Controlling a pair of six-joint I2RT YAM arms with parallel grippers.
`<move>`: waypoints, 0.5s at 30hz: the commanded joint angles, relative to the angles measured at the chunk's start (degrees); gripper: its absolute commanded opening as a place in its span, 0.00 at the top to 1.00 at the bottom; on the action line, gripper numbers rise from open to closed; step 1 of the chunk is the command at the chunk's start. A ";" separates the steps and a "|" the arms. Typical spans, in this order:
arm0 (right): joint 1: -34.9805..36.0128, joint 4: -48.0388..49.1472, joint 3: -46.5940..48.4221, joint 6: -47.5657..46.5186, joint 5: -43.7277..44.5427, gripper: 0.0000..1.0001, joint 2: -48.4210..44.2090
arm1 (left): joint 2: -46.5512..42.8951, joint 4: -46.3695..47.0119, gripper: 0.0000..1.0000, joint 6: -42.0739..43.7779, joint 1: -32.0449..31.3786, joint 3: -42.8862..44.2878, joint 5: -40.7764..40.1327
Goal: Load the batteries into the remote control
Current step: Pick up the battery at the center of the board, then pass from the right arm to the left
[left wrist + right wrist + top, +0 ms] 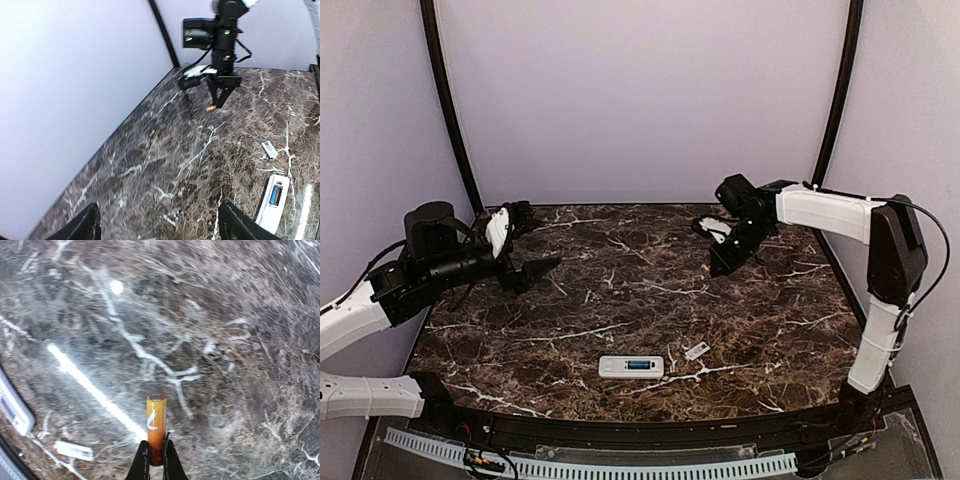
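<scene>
The remote control (631, 367) lies flat near the table's front edge, back side up, with blue showing in its open compartment. In the left wrist view the remote control (274, 202) sits at the lower right. My right gripper (155, 462) is shut on the lower end of one orange battery (156, 427), which sticks out past the fingertips. It hangs above the far right of the table, well away from the remote; from the left wrist view the battery (212, 108) is a small orange tip under the right gripper (216, 102). My left gripper (160, 230) is open and empty over the table's left side.
A small flat white cover piece (697, 351) lies just right of the remote, also seen as the cover piece (74, 450) at the lower left of the right wrist view. Purple walls and black corner posts (448, 100) close in the dark marble table (640, 290).
</scene>
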 commanded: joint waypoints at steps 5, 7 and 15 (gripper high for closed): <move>13.45 -8.14 6.13 10.57 -13.65 1.00 -6.50 | 9.40 10.35 0.21 35.04 -17.74 -0.81 -13.69; 16.87 -8.61 7.40 12.63 -16.14 1.00 -6.66 | 12.45 15.51 0.23 41.29 -20.31 -1.76 -17.37; 24.63 -7.26 11.37 18.19 -19.51 1.00 -6.24 | 17.02 19.63 0.41 46.81 -23.35 -2.50 -16.05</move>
